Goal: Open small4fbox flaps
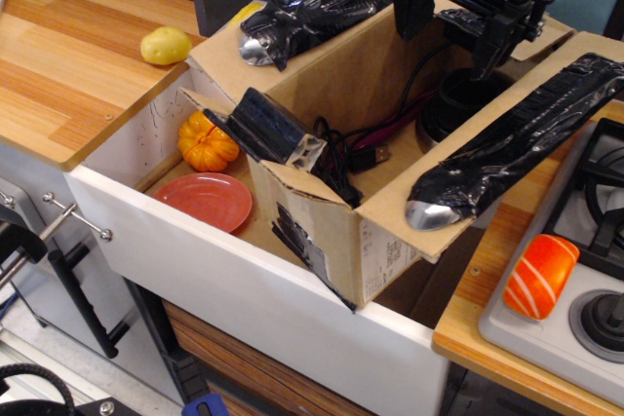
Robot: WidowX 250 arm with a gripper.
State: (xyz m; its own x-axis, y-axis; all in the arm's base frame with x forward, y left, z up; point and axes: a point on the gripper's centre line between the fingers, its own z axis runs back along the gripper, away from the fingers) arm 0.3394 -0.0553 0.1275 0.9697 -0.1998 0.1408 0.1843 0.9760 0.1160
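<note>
Claw point(485, 38) over small4fbox point(336, 231), aperture unclear.

gripper point(475, 21) arm cut off by top edge; jaw gap unreadable against dark clutter. small4fbox point(336, 241) base hidden behind white sink point(244, 289) wall. Box contents a dark tangle, cables partly hidden. Far flaps point(322, 2) partly behind gripper. Stove point(585, 319) cropped at right edge.

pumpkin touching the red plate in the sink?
Touching, as far as the view shows. The observation.image view shows the pumpkin beside the box, with its lower edge meeting the rim of the red plate in front.
</note>
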